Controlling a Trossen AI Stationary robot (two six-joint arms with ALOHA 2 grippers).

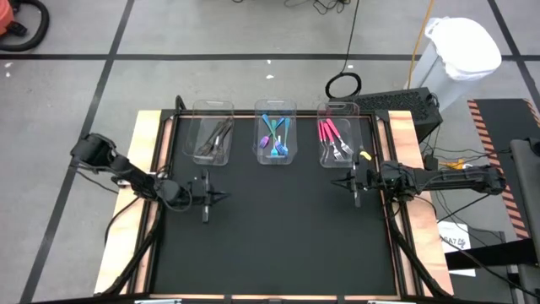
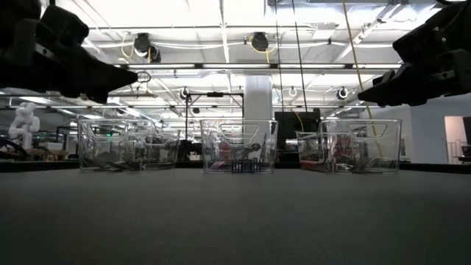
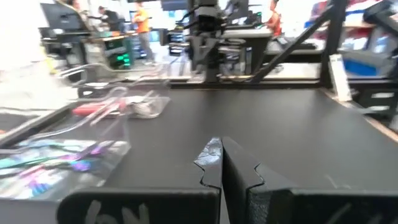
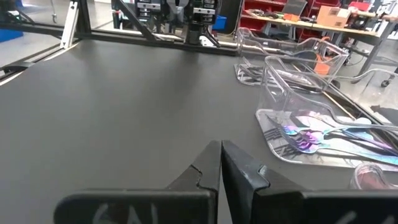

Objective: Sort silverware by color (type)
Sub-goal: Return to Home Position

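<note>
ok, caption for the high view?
Black forks, blue forks and pink forks sorted in three bins; left gripper and right gripper shut.

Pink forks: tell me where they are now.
In the high view, the pink forks lie in the right clear bin at the table's far edge, next to the middle bin holding blue forks.

No text, label, brand, number or sign was legible in any view. A sheet of paper (image 1: 456,240) lying off the right side of the table (image 1: 278,253) carried print that could not be read. Pale marks on the housing behind the left gripper (image 3: 219,149) and behind the right gripper (image 4: 220,149) could not be resolved into characters. The only marking that could be identified was orange-and-black diagonal hazard striping on a striped panel (image 1: 489,135) to the right of the table; it bore no wording.
</note>
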